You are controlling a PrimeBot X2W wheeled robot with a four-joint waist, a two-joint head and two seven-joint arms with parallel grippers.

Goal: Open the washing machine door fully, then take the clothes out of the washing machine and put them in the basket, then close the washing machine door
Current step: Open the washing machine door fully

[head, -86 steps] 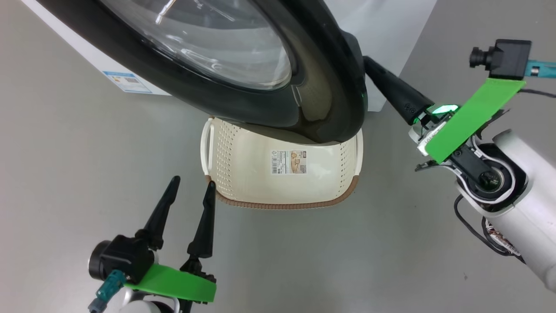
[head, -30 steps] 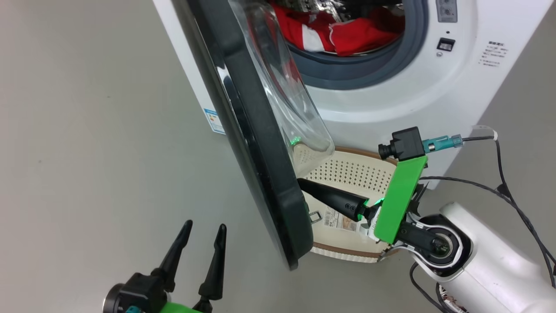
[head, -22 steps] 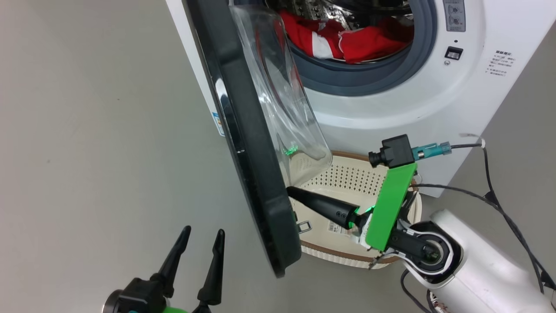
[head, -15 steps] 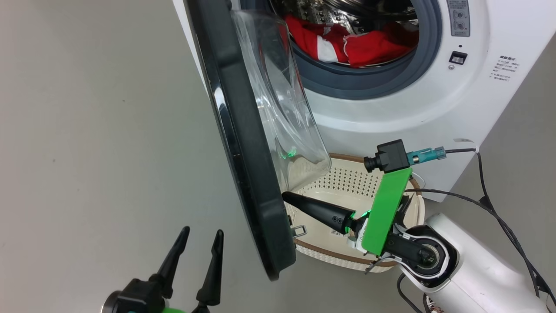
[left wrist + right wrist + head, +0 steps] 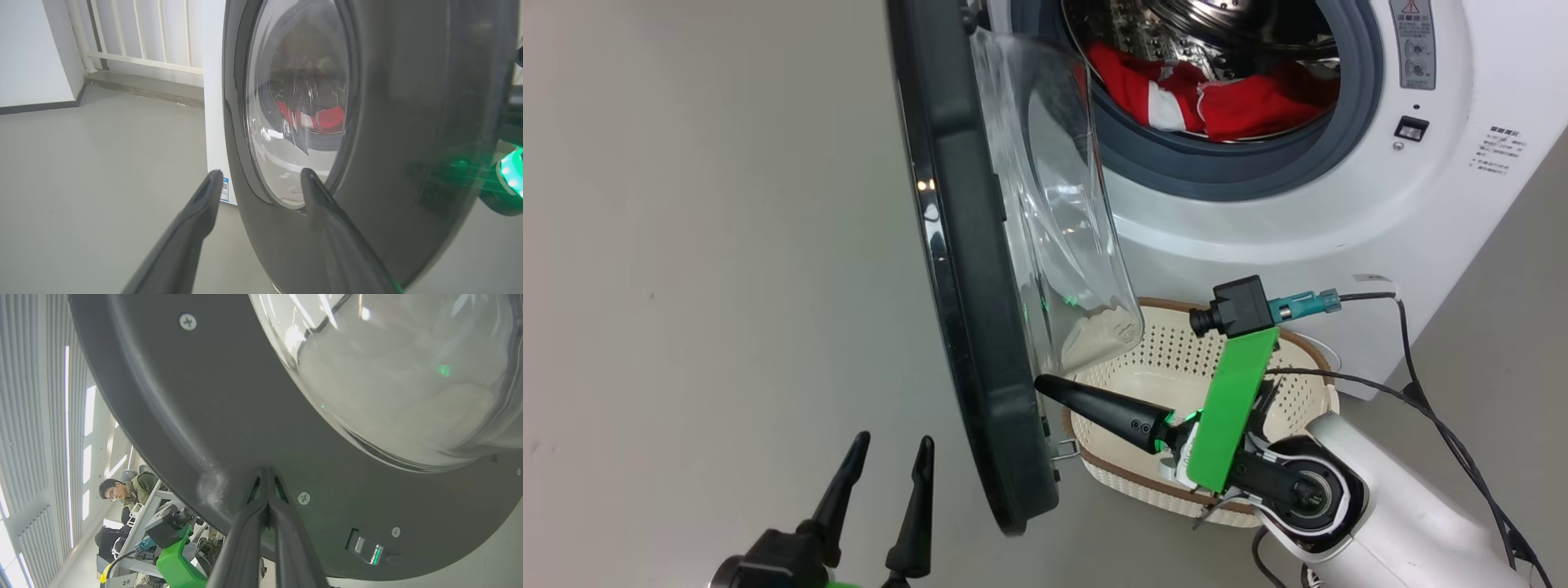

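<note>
**Right end effector touching the inner rim of the open washing machine door**

The right end effector is staying clenched, its two dark fingers pressed together with nothing between them. In the right wrist view its tip is meeting the dark inner face of the washing machine door, between two screws and just below the clear glass bowl. A small latch is showing on the rim, off to one side of the fingers.

The left end effector is hanging released at the lower left of the head view, fingers spread and holding nothing. It is sitting on the outer side of the door, apart from it.

The door is standing swung out from the washing machine, nearly edge-on to the head camera, with its glass bowl bulging toward the opening. The red and white clothes are lying in the steel drum, behind the grey rubber ring. They are also showing through the glass in the left wrist view.

The cream basket is sitting on the floor just in front of the machine, below the opening. The right end effector's fingers are reaching across above it.

A person is sitting in the background of the right wrist view.
</note>
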